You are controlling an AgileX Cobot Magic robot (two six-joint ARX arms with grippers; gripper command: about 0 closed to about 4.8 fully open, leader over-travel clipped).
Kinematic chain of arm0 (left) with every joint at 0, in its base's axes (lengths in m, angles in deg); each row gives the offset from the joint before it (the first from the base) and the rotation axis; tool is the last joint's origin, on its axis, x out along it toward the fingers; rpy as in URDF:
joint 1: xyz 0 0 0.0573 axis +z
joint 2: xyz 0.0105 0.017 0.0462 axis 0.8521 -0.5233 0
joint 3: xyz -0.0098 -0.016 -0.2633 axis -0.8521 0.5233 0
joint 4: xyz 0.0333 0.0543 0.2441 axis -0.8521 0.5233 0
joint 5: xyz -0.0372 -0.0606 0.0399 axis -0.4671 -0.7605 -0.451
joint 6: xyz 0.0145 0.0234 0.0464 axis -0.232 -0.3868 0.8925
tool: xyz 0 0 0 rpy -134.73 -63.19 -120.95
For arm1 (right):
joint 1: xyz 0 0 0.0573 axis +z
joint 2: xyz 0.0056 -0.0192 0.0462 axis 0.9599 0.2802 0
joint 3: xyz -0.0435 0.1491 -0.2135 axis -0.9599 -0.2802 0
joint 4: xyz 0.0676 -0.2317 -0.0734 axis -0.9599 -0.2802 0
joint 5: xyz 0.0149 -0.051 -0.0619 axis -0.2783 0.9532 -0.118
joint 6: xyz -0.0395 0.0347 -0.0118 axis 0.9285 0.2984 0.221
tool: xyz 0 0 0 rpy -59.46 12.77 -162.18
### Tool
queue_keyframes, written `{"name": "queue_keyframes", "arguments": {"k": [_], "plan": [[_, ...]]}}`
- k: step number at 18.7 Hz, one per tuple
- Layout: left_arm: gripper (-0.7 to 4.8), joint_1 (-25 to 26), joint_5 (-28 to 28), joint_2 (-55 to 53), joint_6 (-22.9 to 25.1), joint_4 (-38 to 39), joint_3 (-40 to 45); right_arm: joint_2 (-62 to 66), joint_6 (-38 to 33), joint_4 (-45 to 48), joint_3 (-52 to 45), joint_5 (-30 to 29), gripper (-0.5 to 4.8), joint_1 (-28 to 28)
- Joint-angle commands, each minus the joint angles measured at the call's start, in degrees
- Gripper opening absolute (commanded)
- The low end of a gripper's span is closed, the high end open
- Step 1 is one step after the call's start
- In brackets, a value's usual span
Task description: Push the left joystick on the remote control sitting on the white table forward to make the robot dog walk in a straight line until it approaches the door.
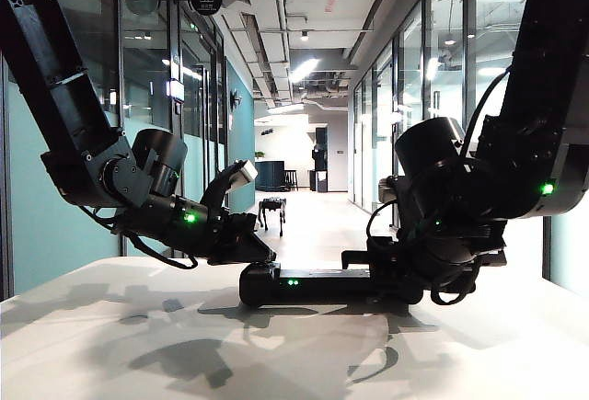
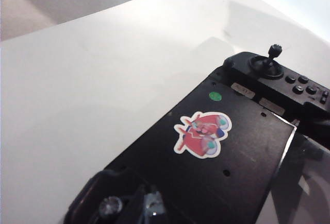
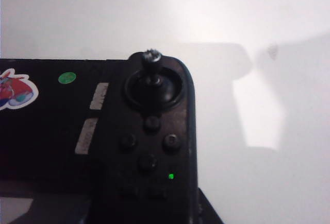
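Observation:
The black remote control [image 1: 304,282] lies on the white table [image 1: 138,345], a cartoon sticker [image 2: 202,134] on its face. My left gripper [image 1: 260,253] is low over its left end. Its narrow tip [image 2: 151,206] looks shut and rests right beside the left joystick [image 2: 111,207]; I cannot tell whether they touch. My right gripper [image 1: 375,268] is shut on the remote's right end, a dark finger [image 3: 209,211] showing along its side. The other joystick [image 3: 151,59] stands upright there. The robot dog [image 1: 272,211] stands far down the corridor.
Glass walls line both sides of the corridor [image 1: 313,225] beyond the table. The table's far edge [image 2: 77,18] runs close behind the remote. Small buttons [image 3: 149,141] and a green light [image 3: 170,176] sit near the right joystick.

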Motion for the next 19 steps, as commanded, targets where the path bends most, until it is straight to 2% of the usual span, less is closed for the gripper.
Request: {"name": "queue_keyframes", "arguments": {"k": [1,14,16,18,19], "plan": [[-0.06,-0.1,-0.2,0.1,0.0,0.1,-0.1,-0.3,-0.2,1.4,0.2,0.0,1.98,0.1],[-0.06,-0.1,-0.3,0.1,0.0,0.1,-0.1,-0.3,-0.2,1.4,0.2,0.1,1.98,0.1],[-0.06,0.0,-2.3,0.5,0.0,1.2,-0.1,-0.3,-0.2,1.4,0.2,0.1,1.98,0.1],[-0.06,0.0,-6.1,2.1,0.6,5.4,0.0,-0.3,0.0,1.4,0.2,0.1,1.98,0.1],[-0.06,0.0,-6.4,3.0,1.0,7.1,0.0,-0.3,0.2,1.4,0.2,0.1,1.98,0.1]]}}
